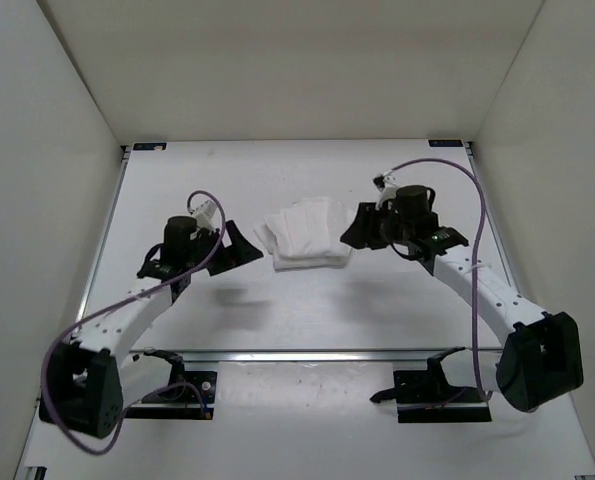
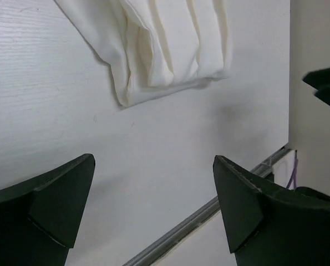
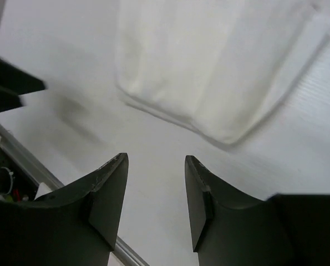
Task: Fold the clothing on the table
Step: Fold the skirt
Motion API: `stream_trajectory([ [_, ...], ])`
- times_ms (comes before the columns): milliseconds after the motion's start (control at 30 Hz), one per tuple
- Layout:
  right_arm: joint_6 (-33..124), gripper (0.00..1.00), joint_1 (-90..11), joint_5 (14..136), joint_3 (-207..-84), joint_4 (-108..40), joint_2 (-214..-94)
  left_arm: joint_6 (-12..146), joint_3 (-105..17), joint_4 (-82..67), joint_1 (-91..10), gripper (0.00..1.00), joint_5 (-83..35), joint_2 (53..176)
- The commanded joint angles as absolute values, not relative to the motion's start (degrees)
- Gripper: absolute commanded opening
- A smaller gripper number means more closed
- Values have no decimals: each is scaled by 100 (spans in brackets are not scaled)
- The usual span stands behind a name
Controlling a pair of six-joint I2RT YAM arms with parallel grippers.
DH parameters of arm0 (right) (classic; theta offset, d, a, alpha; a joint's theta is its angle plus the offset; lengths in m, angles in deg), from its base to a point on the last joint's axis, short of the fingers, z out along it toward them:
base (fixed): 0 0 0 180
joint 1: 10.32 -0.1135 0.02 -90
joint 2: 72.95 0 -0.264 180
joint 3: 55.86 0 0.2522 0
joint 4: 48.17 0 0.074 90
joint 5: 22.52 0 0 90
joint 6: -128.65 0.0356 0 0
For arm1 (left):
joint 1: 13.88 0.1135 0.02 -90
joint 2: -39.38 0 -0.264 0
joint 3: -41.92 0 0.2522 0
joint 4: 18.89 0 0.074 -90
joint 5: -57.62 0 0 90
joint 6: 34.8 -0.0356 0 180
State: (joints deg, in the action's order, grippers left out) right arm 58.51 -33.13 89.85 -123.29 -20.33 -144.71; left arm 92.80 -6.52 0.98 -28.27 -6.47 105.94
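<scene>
The clothing (image 1: 305, 233) lies on the table (image 1: 307, 310) as a compact white folded bundle between my two grippers. My left gripper (image 1: 239, 245) hovers just left of it, jaws wide open with nothing between them. In the left wrist view the bundle's pleated folds (image 2: 165, 50) lie beyond the open gripper (image 2: 153, 160), apart from it. Just right of the bundle, my right gripper (image 1: 360, 228) also stands open and empty. In the right wrist view the clothing (image 3: 209, 66) lies ahead of the gripper (image 3: 156, 159), with bare table between.
A metal rail (image 1: 327, 353) crosses the table in front of the arm bases. Thin rails and black corner brackets (image 1: 149, 146) mark the far edge. White walls enclose the table on three sides. Purple cables (image 1: 477, 200) loop over both arms.
</scene>
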Motion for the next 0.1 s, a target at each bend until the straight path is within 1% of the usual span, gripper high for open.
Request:
stream_trajectory([
  [0, 5693, 43, -2957, 9173, -11972, -2255, -14168, 8526, -692, 1419, -2786, 98, -1138, 9749],
  [67, 5484, 45, -2895, 9025, -12033, -2132, -14167, 8333, -735, 1762, -2680, 98, -1313, 9573],
])
